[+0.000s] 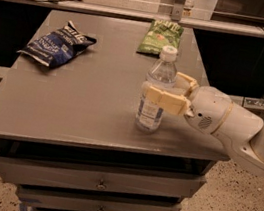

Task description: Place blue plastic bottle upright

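The blue plastic bottle (pixel 150 112), clear with a white cap and a pale blue-and-white label, stands upright on the grey table (pixel 85 109) near its front right. My gripper (pixel 161 87) reaches in from the right at the bottle's mid-height. Its cream fingers (pixel 163 101) sit on either side of the bottle and are opening. The bottle's base rests on or just above the tabletop.
A dark blue chip bag (pixel 56 43) lies at the table's back left. A green chip bag (pixel 160 37) lies at the back, just behind the bottle. The table's front edge is close below the bottle. Drawers are under the tabletop.
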Available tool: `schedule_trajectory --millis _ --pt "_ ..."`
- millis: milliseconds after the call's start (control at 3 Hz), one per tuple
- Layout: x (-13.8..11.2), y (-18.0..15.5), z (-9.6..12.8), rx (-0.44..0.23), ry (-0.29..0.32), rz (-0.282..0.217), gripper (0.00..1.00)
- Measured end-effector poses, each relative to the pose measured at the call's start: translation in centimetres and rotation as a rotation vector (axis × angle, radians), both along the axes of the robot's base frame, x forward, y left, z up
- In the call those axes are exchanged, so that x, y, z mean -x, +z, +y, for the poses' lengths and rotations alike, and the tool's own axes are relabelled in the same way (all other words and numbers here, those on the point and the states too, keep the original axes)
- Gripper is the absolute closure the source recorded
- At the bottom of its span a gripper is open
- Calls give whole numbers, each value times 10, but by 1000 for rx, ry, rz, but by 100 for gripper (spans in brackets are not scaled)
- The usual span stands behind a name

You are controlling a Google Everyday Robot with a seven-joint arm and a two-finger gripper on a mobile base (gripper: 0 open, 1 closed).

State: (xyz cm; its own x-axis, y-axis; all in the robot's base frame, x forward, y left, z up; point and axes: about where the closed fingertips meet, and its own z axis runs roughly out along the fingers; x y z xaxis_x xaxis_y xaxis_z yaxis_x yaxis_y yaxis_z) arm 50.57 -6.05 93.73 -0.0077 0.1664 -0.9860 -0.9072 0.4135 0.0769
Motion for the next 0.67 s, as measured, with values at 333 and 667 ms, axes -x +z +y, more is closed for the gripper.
schedule_trajectory --millis 333,667 --pt "2 -3 -1 -3 -1 -12 59" --pt "4 -3 -2 -6 -1 -23 36"
